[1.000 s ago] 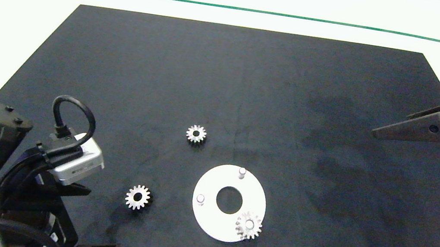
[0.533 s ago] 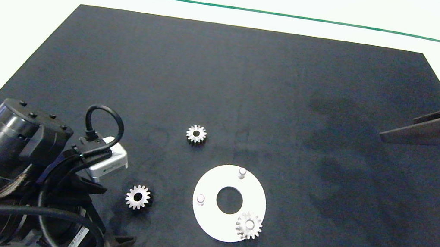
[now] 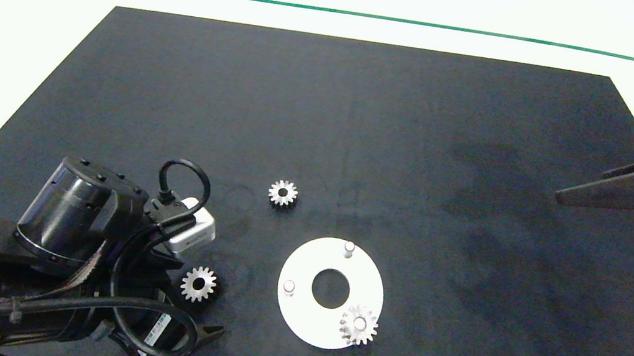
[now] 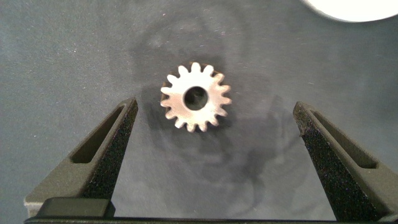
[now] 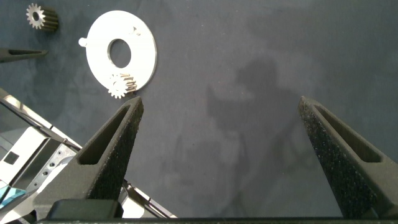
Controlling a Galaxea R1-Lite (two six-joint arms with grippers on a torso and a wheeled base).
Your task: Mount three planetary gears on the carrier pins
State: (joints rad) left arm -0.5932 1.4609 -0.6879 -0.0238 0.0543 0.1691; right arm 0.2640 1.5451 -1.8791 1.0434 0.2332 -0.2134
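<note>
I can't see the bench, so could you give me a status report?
Left gripper open over loose gear. Right gripper open, parked aside. One gear pinned. Nothing obstructing.

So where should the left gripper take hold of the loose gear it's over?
Across the toothed rim, coming straight down: the gear lies flat on the mat, bore up, between the left gripper's open fingers, so opposite teeth are probably the only grippable faces.
</note>
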